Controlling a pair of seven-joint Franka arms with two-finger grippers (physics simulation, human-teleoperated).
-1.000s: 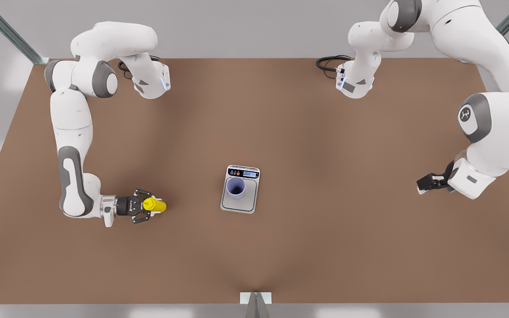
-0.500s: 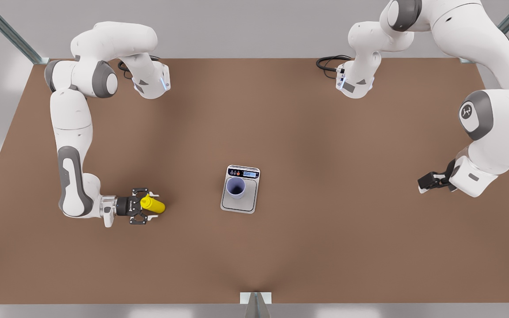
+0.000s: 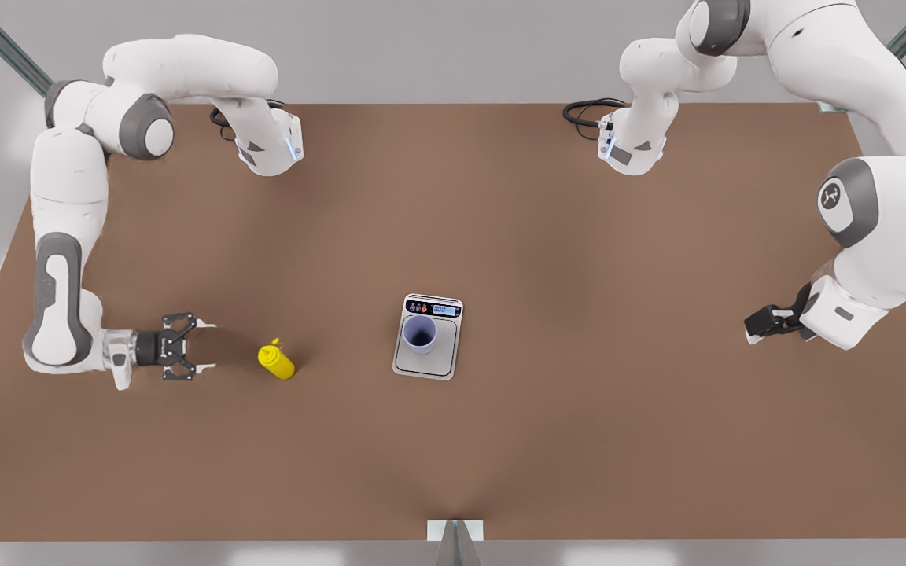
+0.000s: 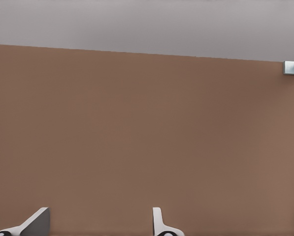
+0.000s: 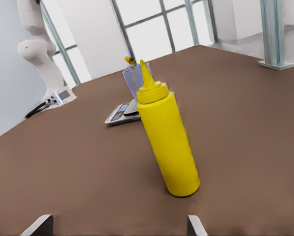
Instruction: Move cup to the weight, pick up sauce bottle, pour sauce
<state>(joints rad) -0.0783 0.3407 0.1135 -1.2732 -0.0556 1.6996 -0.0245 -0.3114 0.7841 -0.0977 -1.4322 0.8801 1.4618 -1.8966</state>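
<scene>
Right gripper [image 3: 200,356] open, apart from upright sauce bottle [image 3: 276,362]; cup [image 3: 420,333] on weight [image 3: 427,365] mid-table; left gripper [image 3: 753,325] open, waiting near table edge.

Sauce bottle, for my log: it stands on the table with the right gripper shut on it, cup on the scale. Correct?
No. The front view shows the right gripper open, apart from the sauce bottle. It stands on the table, cup on the scale; left gripper waits aside.
</scene>
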